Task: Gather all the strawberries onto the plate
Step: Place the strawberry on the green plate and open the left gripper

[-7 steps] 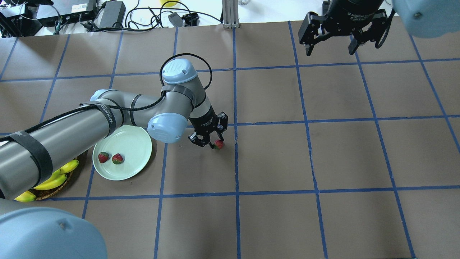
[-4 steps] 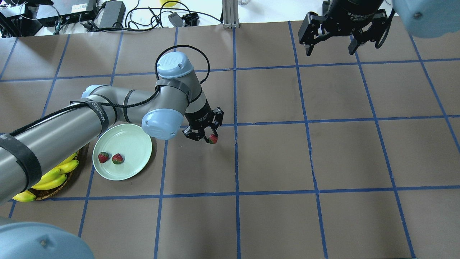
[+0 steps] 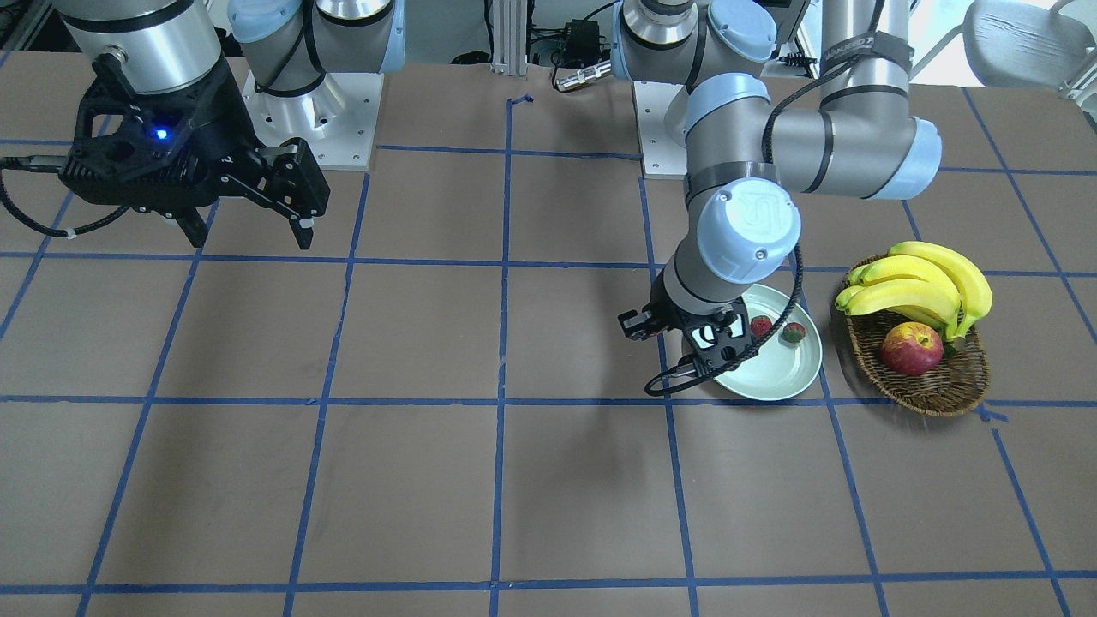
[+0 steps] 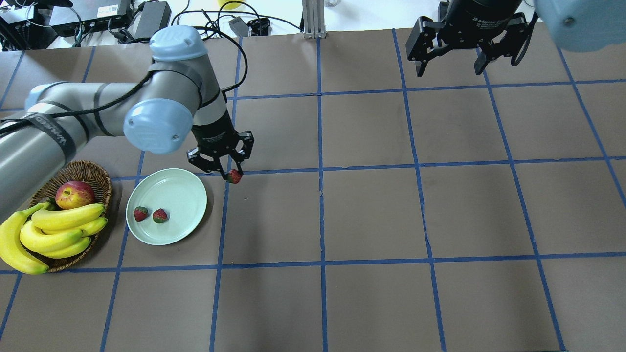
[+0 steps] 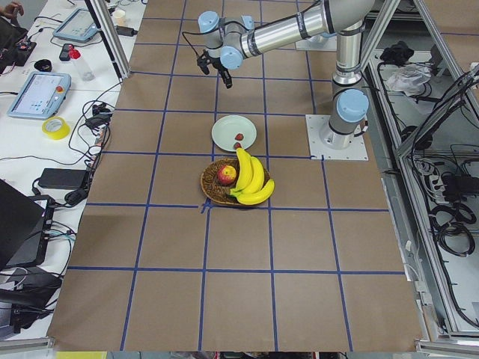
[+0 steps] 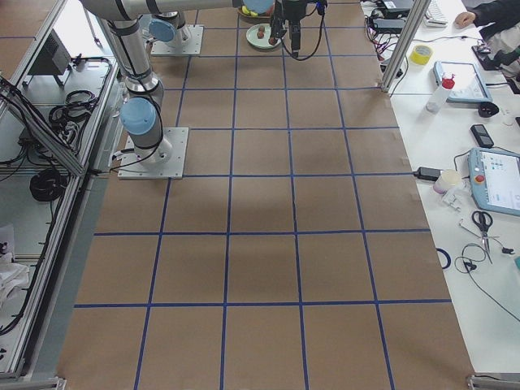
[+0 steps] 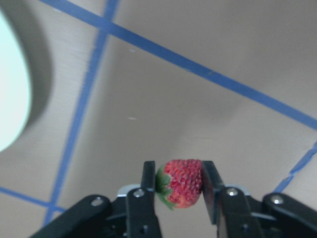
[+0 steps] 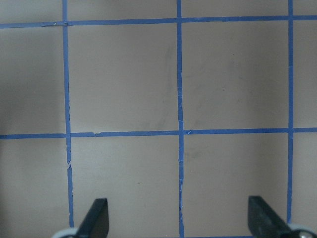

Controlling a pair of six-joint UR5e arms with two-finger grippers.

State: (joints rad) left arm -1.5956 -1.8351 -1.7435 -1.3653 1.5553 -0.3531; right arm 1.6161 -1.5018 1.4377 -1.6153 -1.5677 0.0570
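My left gripper (image 4: 234, 174) is shut on a small red strawberry (image 4: 234, 177) and holds it above the table, just past the far right rim of the plate. The left wrist view shows the strawberry (image 7: 182, 182) pinched between both fingers, green cap to the left. The pale mint-green plate (image 4: 178, 188) lies near the table's left and holds two more strawberries (image 4: 141, 213) (image 4: 160, 215). My right gripper (image 4: 450, 68) hangs open and empty over the far right of the table, with only bare table below it in the right wrist view (image 8: 179, 218).
A brown wicker basket (image 4: 95, 175) stands left of the plate with a bunch of bananas (image 4: 63, 220) and a red-yellow apple (image 4: 74, 194) in it. Brown paper with blue tape lines covers the table. Cables and boxes lie beyond its far edge.
My left arm has lifted the strawberry and carried it left toward the plate's rim. The arm's swing has uncovered the basket. The right arm has not moved.
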